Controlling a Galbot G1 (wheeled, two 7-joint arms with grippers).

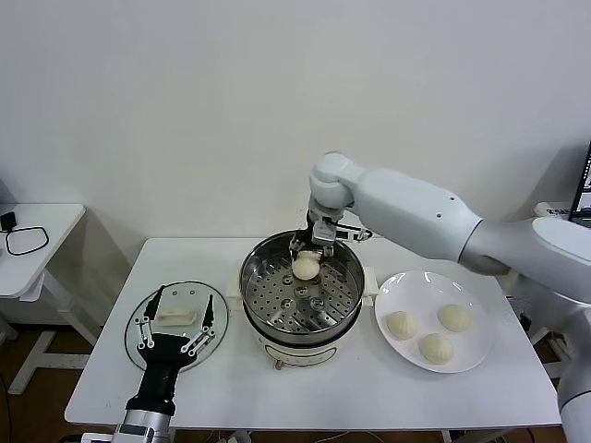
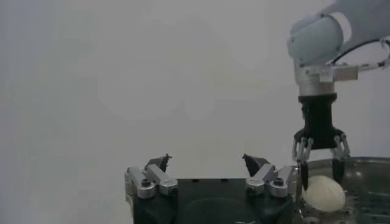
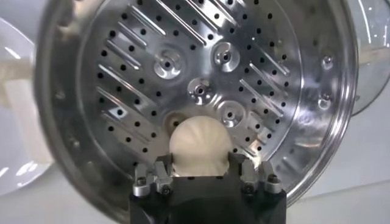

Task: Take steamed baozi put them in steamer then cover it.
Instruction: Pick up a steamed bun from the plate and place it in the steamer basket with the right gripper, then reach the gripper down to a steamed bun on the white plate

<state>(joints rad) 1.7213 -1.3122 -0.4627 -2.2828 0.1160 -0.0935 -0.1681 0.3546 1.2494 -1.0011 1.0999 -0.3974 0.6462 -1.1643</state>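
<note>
Head view, table (image 1: pixel 102 388): white top carrying every item listed below.
Steamer (image 1: pixel 259 293): standing at the table's centre on its cream base, perforated tray showing; seen from above in the right wrist view (image 3: pixel 91 73).
Plate (image 1: pixel 466 355): lying just right of the steamer, bearing three steamed baozi (image 1: pixel 401 325), (image 1: pixel 454 317), (image 1: pixel 436 348).
Cover (image 1: pixel 218 309): resting flat on the table left of the steamer, white handle up.
Right gripper (image 1: pixel 307 247): reaching down over the steamer's far side, fingers (image 3: pixel 159 173) opening around a fourth baozi (image 3: pixel 200 145) just above the tray; also showing in the left wrist view (image 2: pixel 319 169).
Left gripper (image 1: pixel 172 337): hovering over the cover's near edge, fingers (image 2: pixel 155 178) spreading wide, holding nothing.
</note>
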